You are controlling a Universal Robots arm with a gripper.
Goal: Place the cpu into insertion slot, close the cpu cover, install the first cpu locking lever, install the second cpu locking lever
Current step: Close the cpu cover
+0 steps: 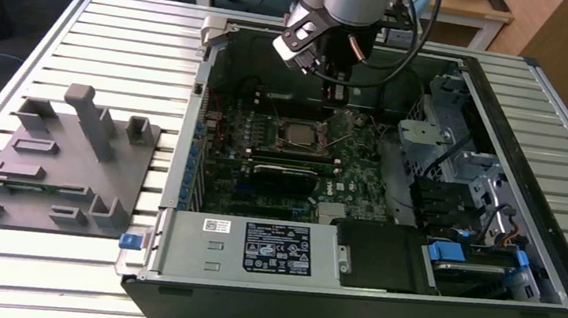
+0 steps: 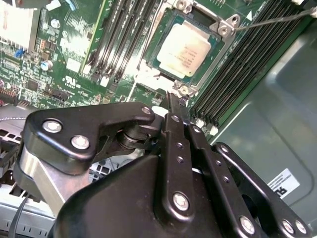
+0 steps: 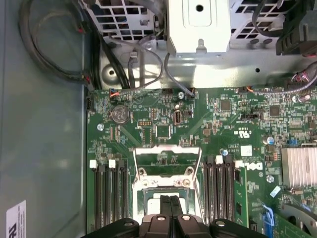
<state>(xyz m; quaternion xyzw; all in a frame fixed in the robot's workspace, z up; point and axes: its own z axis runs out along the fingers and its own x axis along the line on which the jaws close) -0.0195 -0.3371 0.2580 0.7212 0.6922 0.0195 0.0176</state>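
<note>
Two black fingers (image 2: 174, 134) of the gripper (image 2: 174, 96) lie pressed together with nothing seen between them; their tips hover just beside one corner of the insertion slot (image 2: 221, 30), though I cannot tell whether they touch it; the cpu (image 2: 185, 49) sits flat inside that slot, its pale silver top uncovered, the faint print on it too small to read; the cpu cover (image 3: 168, 149) stands open, off the chip, with green board showing through its square window; one thin wire locking lever (image 2: 277, 19) juts free from a slot corner; long black memory slots (image 3: 111, 193) flank the socket on both sides; farther across the circuit board (image 3: 148, 114) lie a round coin cell (image 3: 120, 114) and a finned silver heatsink (image 3: 299, 166), among small white markings that cannot be made out; a white sticker (image 2: 285, 183) with black print clings to the grey case wall; in the exterior view the gripper hangs inside the open computer case (image 1: 544, 99), close to the socket; a grey power supply (image 1: 202, 237) along the case's near edge carries a black-and-white label (image 1: 277, 247), too small to read; the case lies on a slatted metal table (image 1: 128, 32); a grey fixture block (image 1: 62, 159) rests on the table near the case, at the exterior view's left.
</note>
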